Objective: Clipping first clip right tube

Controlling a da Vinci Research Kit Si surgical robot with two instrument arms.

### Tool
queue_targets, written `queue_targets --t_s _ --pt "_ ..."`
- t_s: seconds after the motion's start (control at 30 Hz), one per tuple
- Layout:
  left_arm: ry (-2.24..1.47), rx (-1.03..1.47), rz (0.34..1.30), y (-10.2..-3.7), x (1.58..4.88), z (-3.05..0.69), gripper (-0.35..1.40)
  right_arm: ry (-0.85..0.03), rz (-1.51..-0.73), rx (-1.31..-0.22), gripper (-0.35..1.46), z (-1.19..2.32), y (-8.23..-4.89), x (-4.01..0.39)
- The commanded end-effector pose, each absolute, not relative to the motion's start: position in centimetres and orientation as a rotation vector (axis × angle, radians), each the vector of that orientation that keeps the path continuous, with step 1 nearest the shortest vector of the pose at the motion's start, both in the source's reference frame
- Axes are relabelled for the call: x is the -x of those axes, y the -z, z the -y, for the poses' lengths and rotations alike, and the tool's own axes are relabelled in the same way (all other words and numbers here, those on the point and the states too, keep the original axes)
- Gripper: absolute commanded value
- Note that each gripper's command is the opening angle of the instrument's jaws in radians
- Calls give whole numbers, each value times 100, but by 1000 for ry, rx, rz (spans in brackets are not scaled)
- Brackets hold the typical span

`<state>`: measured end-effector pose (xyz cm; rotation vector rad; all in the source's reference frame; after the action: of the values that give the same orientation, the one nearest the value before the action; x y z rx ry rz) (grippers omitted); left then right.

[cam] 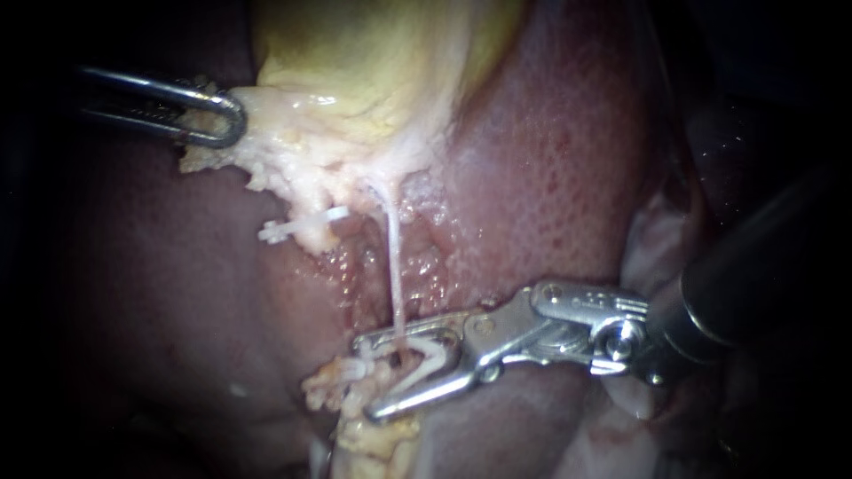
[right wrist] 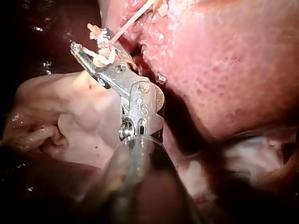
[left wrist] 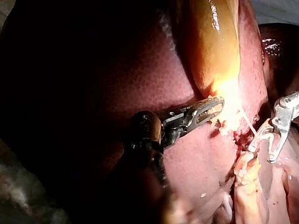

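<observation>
Closest to the lens, coming in from the lower right of the frame: dark-shafted, bright steel right instrument (cam: pixel 366 377), hinge pin and linkage all on show. Hand at its tip spread wide but not empty: loaded with an open white plastic clip (cam: pixel 424 362), V-shaped, seated against both jaws. Clip straddling the tube (cam: pixel 391 257), a thin, pale, glossy thread running straight down from centre frame into the mouth of that V, low centre. Looks stretched taut.

Upper left: slim wire-framed left instrument (cam: pixel 232 120), hand clamped on ragged cream-white fatty tissue (cam: pixel 284 151) hanging off the smooth yellow gallbladder (cam: pixel 373 62). Probably the source of the tension. Dark red, stippled, wet liver (cam: pixel 550 160) all around.

Risks, just guessing here:
- Such a skinny thread, and not deep in the crook of the V as far as can be told. Could slip out on closing, or end up only half caught.
- Crumbly pale shreds (cam: pixel 351 390) bunched round the lower jaw. Could easily get trapped inside the clip and spoil the latch.
- Too hard a pull from the upper left: snapped or torn thread.

Can't tell how free the tube's far side is.
</observation>
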<state>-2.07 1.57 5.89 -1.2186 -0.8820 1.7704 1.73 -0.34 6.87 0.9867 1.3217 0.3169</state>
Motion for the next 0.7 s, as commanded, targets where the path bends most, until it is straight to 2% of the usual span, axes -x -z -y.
queue_targets --t_s 0.03,0.17,0.7 --pt "-1770 1219 882 -589 207 -157 -35 -335 -1315 -992 -1 34 -686 -171" --pt "-1770 1219 882 -590 207 -157 -35 -401 -1290 -1022 -35 33 -686 -168" --pt "-1771 1219 879 -593 206 -158 -35 -404 -1288 -1024 -35 35 -689 -168"
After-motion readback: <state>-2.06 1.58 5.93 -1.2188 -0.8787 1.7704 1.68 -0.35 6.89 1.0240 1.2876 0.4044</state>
